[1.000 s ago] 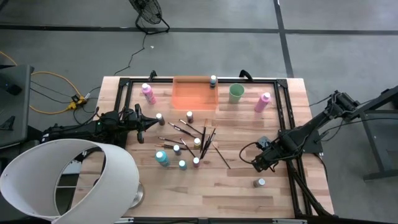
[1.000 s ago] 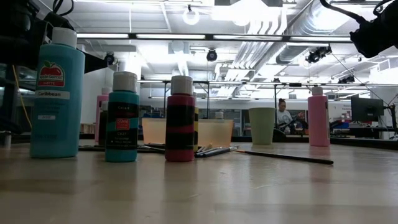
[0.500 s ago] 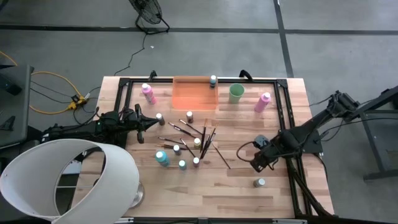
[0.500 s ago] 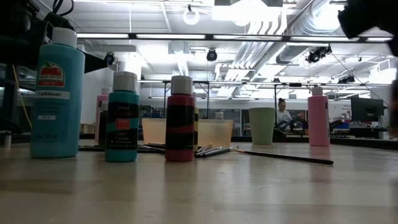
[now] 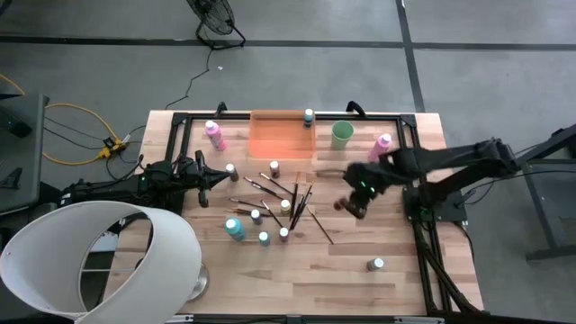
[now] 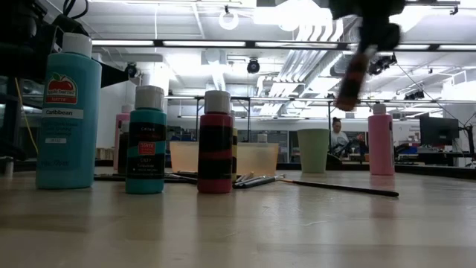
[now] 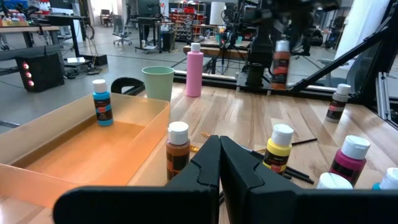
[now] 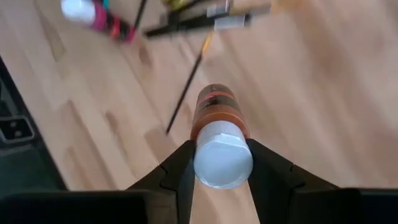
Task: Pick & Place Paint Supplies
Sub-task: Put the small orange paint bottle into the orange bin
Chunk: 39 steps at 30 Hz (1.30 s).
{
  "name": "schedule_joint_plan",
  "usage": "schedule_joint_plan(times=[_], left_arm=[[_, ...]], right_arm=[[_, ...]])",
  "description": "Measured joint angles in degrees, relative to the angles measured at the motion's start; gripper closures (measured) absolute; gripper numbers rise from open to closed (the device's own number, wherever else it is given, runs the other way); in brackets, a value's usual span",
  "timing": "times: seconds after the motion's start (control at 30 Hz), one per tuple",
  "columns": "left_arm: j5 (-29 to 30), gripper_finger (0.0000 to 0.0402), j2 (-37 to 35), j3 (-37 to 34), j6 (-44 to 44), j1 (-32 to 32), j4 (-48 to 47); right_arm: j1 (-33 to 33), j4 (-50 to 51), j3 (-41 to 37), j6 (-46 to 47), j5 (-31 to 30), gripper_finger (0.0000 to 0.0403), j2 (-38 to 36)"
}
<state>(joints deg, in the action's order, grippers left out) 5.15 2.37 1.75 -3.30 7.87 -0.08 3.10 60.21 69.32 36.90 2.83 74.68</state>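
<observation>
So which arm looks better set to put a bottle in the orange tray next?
The right. Its tool already holds a brown bottle lifted above the table, near the tray. The left tool is shut and empty.

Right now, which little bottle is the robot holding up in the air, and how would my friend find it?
Find the right gripper above the wooden table, right of the scattered thin dark-handled paintbrushes. Clamped between its jaws is a small brown paint bottle with a white cap. Unlike every other bottle, which stands on the wood or in the orange tray, this one hangs in the air.
</observation>
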Motion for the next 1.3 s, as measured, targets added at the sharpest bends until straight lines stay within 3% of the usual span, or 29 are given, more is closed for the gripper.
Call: schedule_joint_plan(times=[0.37,0.7,0.87,1.3], left_arm=[[0.00,0.0402,0.00,0.00,0.01,0.00,0.00],[0.00,0.0402,0.00,-0.01,-0.01,-0.01,0.00],[0.00,0.0402,0.01,-0.01,-0.01,0.00,0.00],[0.00,0.0402,0.01,0.01,0.01,-0.01,0.00]], right_arm=[[-18.70,4.05,21.67,-21.57,-0.10,0.0288,16.53],[-27.05,3.27,37.75,-31.59,-5.91,0.0287,30.99],[-28.90,2.22,41.84,-33.66,-5.88,0.0282,36.94],[-32.18,1.24,42.03,-33.67,-9.26,0.0279,43.92]])
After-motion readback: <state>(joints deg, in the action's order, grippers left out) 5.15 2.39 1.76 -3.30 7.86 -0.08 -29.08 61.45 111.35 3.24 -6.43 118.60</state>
